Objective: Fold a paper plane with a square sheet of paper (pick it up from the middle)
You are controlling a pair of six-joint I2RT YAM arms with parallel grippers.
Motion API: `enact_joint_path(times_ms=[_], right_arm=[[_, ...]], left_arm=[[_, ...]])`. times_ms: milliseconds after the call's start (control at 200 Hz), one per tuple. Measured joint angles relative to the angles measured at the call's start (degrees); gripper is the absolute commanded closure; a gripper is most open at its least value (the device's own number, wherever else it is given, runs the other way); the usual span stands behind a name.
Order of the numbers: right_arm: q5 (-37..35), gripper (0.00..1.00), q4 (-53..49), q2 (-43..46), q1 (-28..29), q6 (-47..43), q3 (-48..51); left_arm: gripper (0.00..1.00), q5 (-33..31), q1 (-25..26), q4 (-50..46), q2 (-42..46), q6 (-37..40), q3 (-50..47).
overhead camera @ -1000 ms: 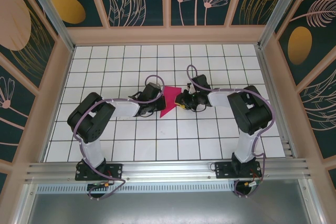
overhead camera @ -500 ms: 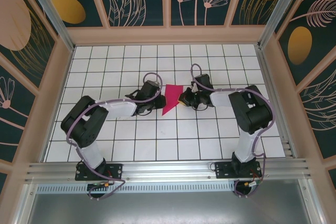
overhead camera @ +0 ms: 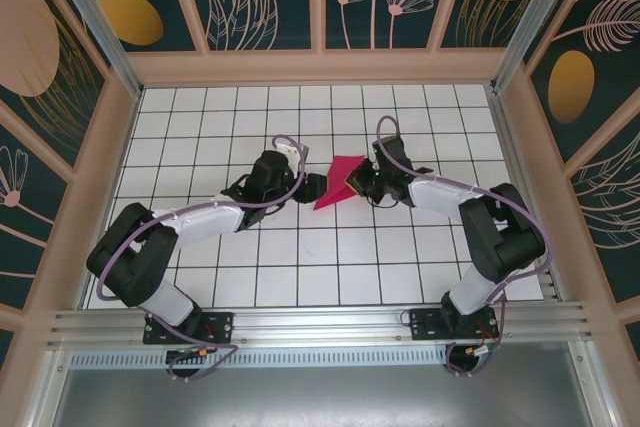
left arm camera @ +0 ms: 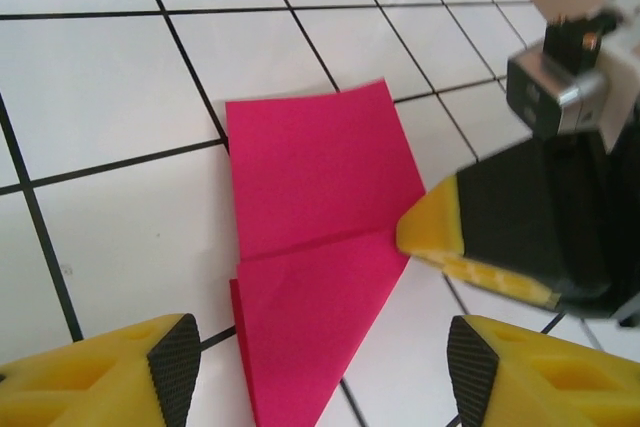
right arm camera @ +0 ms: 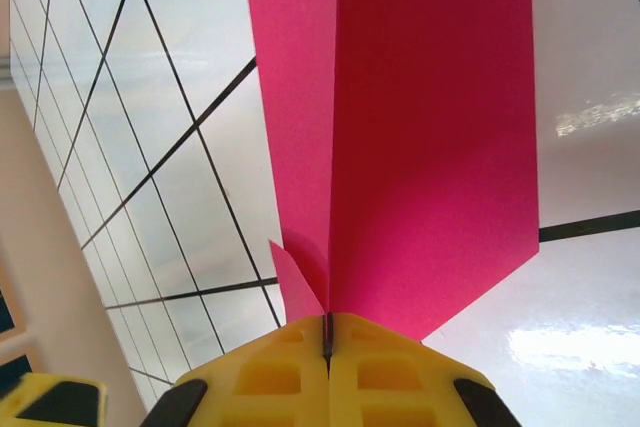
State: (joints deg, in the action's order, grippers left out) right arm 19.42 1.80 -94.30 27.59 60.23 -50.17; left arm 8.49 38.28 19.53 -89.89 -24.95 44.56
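The square sheet of paper is magenta-pink and folded into a pointed shape with creased flaps, near the middle of the white grid table. My right gripper is shut on its right edge. In the right wrist view the yellow fingertips pinch the fold, and the paper fans out ahead in two panels. My left gripper stands open just left of the paper. In the left wrist view that gripper straddles the paper's point without touching it, and the right gripper's fingers meet the paper's edge.
Wooden walls with dark floral panels close in the table on three sides. A metal rail runs along the near edge by both arm bases. Open tiles lie in front of and behind the paper.
My left gripper has opened and let go of the paper. My right gripper has shut on the paper's right edge. Both arms reached farther back, and the paper shifted slightly back and right.
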Motion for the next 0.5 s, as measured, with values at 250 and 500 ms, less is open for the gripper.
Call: enact_joint_path(times_ms=[250, 500], right_arm=[[-1.7, 1.0, -3.91, -2.91, 0.9, 4.74, -5.14], [-2.29, 1.0, -9.53, -6.51, 1.95, 6.86, -10.97]], left_arm=[[0.34, 1.36, 0.07, 6.14, -2.99, 11.34, -2.67], [0.43, 2.67, 0.7, 12.79, -7.26, 21.16, -4.35]])
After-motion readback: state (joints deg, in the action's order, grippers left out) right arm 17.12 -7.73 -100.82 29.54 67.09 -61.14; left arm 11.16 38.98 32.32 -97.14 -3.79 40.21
